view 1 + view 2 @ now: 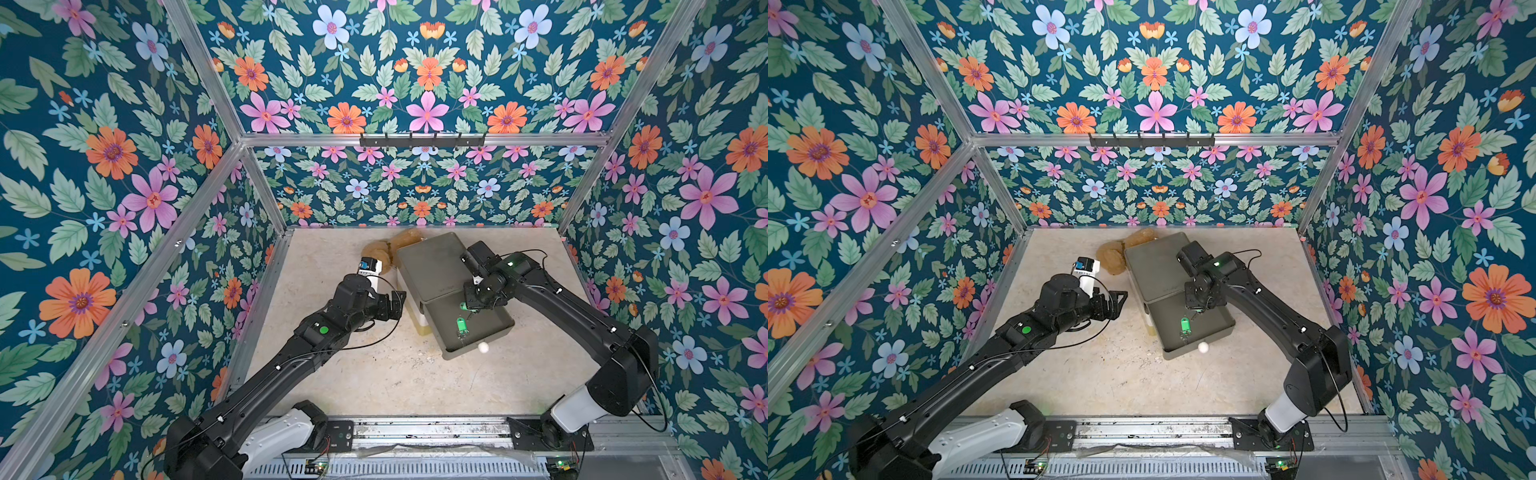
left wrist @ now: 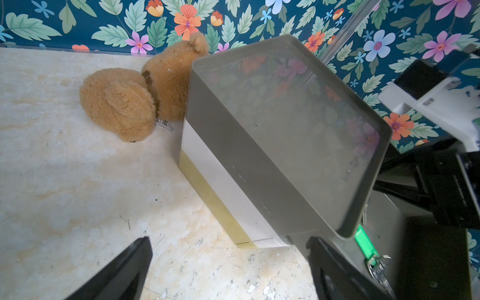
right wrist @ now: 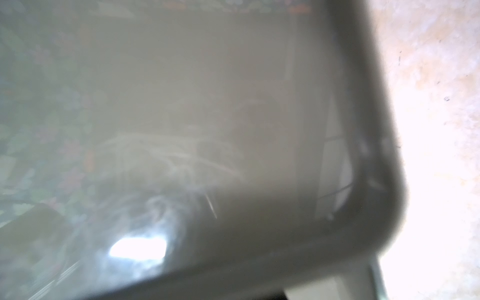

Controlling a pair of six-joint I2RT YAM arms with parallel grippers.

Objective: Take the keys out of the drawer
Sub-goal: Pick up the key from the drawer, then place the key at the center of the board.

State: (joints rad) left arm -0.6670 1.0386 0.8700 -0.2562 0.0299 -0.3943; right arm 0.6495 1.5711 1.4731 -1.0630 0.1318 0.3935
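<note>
The grey drawer stands pulled out of the small cabinet, towards the front. On its floor lie the keys, one with a green tag. My right gripper reaches down into the drawer and is shut. A second green tag sits right at its tips, and the contact itself is hidden. My left gripper hangs open and empty beside the cabinet's left side. The right wrist view shows mostly the cabinet's blurred grey top.
A brown plush bear lies behind the cabinet at the back left. The drawer's white knob sticks out at its front. A black hook rail hangs on the back wall. Floral walls close in three sides.
</note>
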